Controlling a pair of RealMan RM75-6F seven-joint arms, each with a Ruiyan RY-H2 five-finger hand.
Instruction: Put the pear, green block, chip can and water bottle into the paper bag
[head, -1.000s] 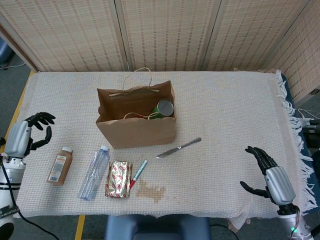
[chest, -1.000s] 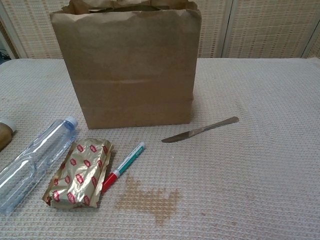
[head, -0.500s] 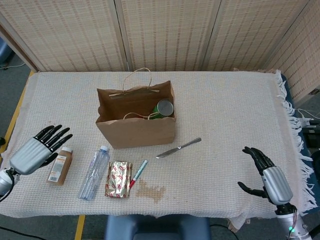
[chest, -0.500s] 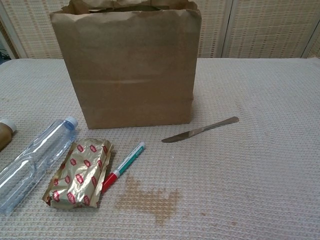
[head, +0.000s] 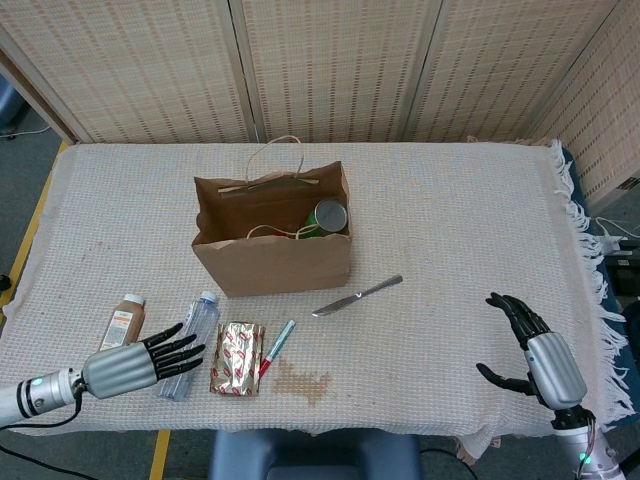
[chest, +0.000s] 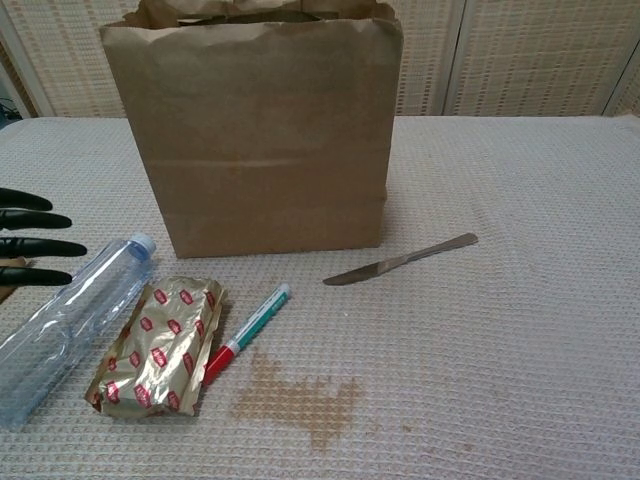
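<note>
A brown paper bag (head: 272, 245) (chest: 262, 135) stands open mid-table. The green chip can (head: 328, 217) shows inside it at the right. A clear water bottle (head: 192, 341) (chest: 70, 320) lies on the cloth left of the bag's front. My left hand (head: 135, 364) hovers low over the bottle's lower end, fingers spread, holding nothing; its black fingertips (chest: 30, 235) enter the chest view at the left edge. My right hand (head: 535, 352) is open at the table's right front, far from everything. I see no pear or green block on the table.
A brown bottle (head: 121, 327) lies left of the water bottle. A gold foil packet (head: 238, 357) (chest: 158, 345), a red-green marker (head: 277, 346) (chest: 246, 332) and a table knife (head: 356, 295) (chest: 402, 259) lie in front of the bag. A brown stain (head: 303, 380) marks the cloth.
My left hand swept from the table's left edge down and right to the water bottle, its fingers now spread flat. The right hand barely moved.
</note>
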